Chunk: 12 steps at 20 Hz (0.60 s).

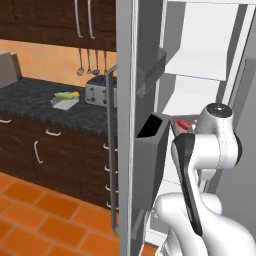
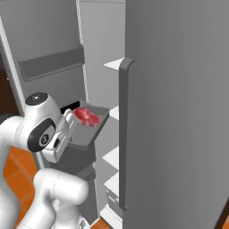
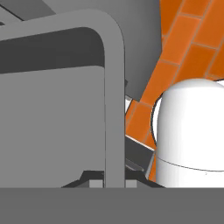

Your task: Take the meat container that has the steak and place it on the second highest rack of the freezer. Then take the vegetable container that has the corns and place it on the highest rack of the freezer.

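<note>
Right base view shows the meat container [image 2: 91,125] carried by the arm in front of the open freezer [image 2: 179,89], the steak [image 2: 86,116] lying red on its floor. Gripper [image 2: 71,123] is clamped shut on the tray's near rim; hand view confirms it, with the rim wall [image 3: 114,109] running straight down between the fingertips. Tray sits a bit tilted, near edge held, far end pointing toward the white shelves, which makes sense for sliding it in edge-first. It's still outside the compartment, just beside the grey door bin [image 1: 150,140], not on any rack yet. Left base view has the vegetable container [image 1: 65,101] with the corns [image 1: 67,94] well apart on the dark counter [image 1: 30,97], near the toaster [image 1: 97,91], untouched. Judgement: first placement is in progress, second half not begun. Risk looks like the tray tipping from a one-edge grip, or clipping the door bin on the way in.
</note>
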{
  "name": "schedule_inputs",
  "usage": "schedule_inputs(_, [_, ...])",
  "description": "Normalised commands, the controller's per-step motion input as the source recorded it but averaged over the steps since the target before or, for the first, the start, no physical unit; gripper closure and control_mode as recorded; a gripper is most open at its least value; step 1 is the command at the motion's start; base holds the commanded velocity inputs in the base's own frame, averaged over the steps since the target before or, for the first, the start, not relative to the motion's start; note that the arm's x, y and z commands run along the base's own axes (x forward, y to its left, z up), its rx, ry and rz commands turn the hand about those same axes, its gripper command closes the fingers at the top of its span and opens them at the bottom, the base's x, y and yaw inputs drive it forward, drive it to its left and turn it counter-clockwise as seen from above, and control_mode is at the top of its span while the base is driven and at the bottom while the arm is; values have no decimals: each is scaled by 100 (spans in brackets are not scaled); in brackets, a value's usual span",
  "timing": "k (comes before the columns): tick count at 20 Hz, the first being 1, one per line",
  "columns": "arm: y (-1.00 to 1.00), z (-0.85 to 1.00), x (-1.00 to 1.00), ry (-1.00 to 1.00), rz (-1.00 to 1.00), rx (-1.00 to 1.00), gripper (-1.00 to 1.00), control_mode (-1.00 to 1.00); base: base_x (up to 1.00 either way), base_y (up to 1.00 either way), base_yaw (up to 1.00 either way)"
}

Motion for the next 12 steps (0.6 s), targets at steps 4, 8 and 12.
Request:
schedule_inputs(4, [0, 0, 0, 0, 0, 0, 100, 100, 33, 2, -12])
schedule_inputs(8, [0, 0, 0, 0, 0, 0, 100, 100, 21, 0, -13])
schedule_inputs(12, [0, 0, 0, 0, 0, 0, 100, 100, 6, 0, -5])
